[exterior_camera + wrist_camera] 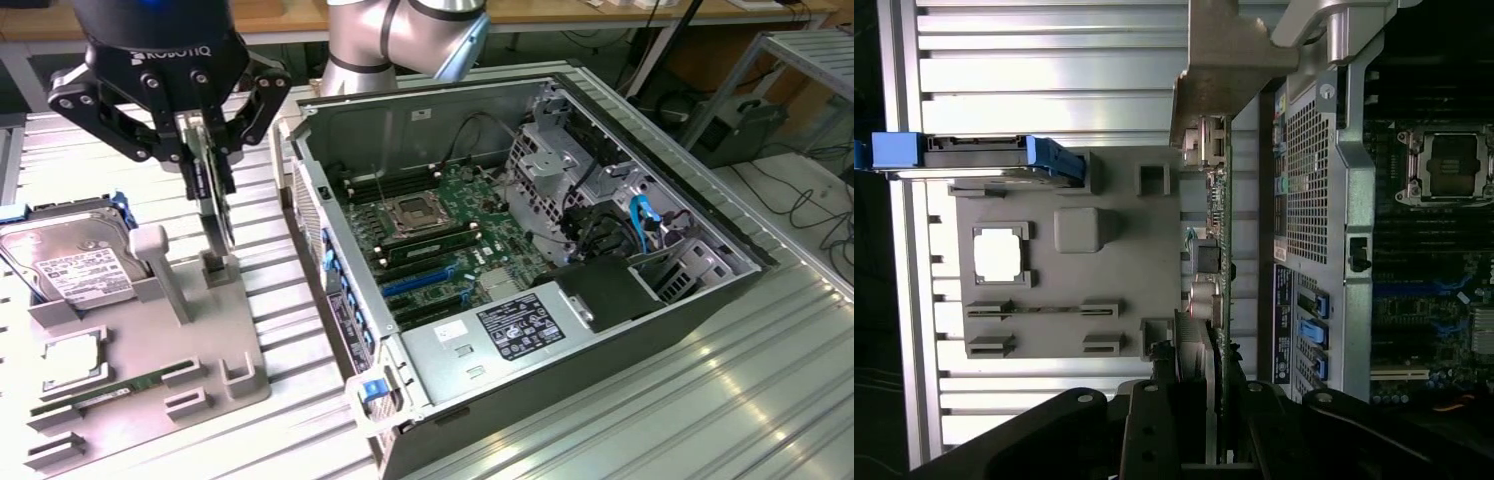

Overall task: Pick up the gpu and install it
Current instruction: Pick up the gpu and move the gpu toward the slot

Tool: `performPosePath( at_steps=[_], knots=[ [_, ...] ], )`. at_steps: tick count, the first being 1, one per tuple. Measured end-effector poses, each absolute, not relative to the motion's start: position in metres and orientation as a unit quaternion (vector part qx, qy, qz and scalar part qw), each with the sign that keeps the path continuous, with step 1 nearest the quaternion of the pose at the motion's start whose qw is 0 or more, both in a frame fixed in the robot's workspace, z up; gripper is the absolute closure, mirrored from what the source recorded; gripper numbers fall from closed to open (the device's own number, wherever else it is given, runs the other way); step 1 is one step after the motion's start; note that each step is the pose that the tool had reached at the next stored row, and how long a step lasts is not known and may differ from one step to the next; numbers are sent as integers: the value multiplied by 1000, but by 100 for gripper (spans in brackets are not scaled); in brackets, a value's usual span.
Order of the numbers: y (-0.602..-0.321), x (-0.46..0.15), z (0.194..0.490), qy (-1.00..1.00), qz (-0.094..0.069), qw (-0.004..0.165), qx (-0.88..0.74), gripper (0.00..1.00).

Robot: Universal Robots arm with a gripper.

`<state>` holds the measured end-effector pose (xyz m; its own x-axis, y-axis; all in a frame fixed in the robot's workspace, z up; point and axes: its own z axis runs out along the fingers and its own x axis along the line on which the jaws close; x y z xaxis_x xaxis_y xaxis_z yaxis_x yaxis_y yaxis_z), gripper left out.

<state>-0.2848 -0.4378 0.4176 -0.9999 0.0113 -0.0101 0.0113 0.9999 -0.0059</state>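
Jaws of the gripper (203, 150), upper left of the frame, pinch the top edge of the gpu (211, 215), which hangs upright straight below them, flat faces turned to frame left and right. Its lower edge hangs in the air, clear above the gray holder (147, 370) on the surface. The card's length runs alongside the open computer case (400, 130), just beside it at frame right.

Bright light from above is glaring off the ribbed silver aluminium tabletop (721, 400), bleaching its slats white in the wrist view, while the open black-and-grey computer case (387, 130) is holding deep shadow in its corners.
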Motion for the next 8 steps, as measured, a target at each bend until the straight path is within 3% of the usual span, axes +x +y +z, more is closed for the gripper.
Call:
performPosePath(
  at_steps=[8],
  knots=[
    [-438,-279,418,1000,-3,5,6,72]
  ],
)
